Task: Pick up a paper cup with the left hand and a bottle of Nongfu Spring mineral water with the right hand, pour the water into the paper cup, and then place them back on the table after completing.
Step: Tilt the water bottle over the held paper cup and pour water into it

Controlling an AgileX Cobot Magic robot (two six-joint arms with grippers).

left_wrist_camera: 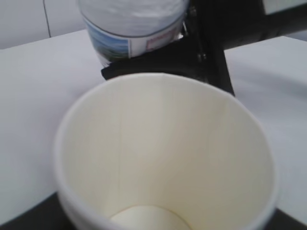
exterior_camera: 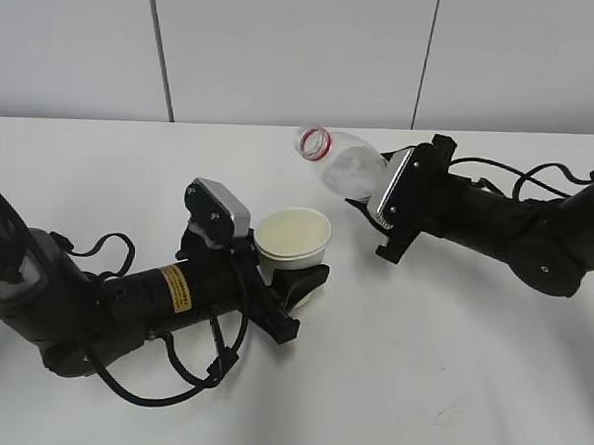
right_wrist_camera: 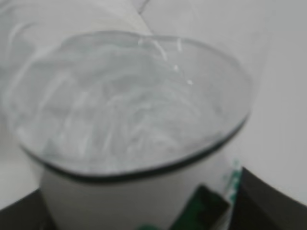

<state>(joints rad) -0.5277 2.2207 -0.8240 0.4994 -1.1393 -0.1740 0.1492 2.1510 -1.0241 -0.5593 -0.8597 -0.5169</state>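
My left gripper [exterior_camera: 296, 282], on the yellow-stickered arm, is shut on a white paper cup [exterior_camera: 293, 236] and holds it upright at the table's middle. In the left wrist view the cup [left_wrist_camera: 163, 153] fills the frame and its inside looks dry. My right gripper [exterior_camera: 369, 201] is shut on the clear water bottle [exterior_camera: 341, 163], tilted with its open red-ringed mouth [exterior_camera: 315, 143] pointing up-left, above and right of the cup. The bottle [right_wrist_camera: 134, 120] fills the right wrist view; its labelled body [left_wrist_camera: 132, 28] shows behind the cup in the left one. No water is seen flowing.
The white table [exterior_camera: 448, 367] carries a tiny dark mark [exterior_camera: 444, 411] at the front right. A pale panelled wall [exterior_camera: 285, 45] runs behind the far edge. Both arms lie low over the tabletop, with looped black cables [exterior_camera: 172, 375] by the left one.
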